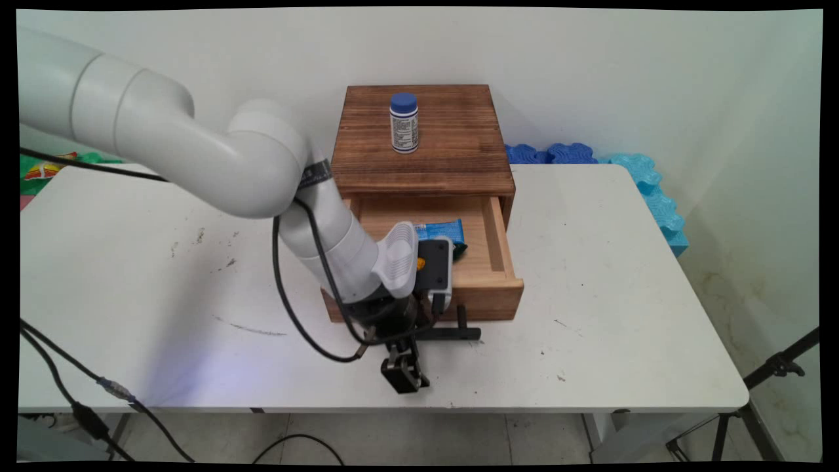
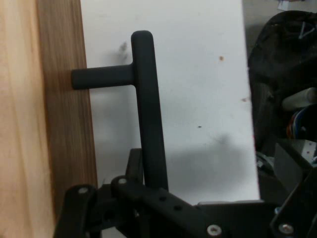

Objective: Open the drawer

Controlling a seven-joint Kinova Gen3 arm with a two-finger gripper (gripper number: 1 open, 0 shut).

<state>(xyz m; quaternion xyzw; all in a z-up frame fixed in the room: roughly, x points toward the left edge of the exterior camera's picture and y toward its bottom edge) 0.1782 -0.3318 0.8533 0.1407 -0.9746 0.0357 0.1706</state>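
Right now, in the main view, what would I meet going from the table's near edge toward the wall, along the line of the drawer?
Tool → black drawer handle → front of the open drawer → blue packet lying inside it → white bottle with blue cap.

A wooden cabinet (image 1: 423,141) stands at the back of the white worktop (image 1: 590,314), its drawer (image 1: 495,262) pulled open toward the near side. Beside the drawer front lies the black bar handle (image 2: 148,114), upright in the hand view. The black tool (image 1: 405,373) sits just beside the handle's end; whether it touches the bar is hard to tell. Inside the drawer lies a blue packet (image 1: 442,231).
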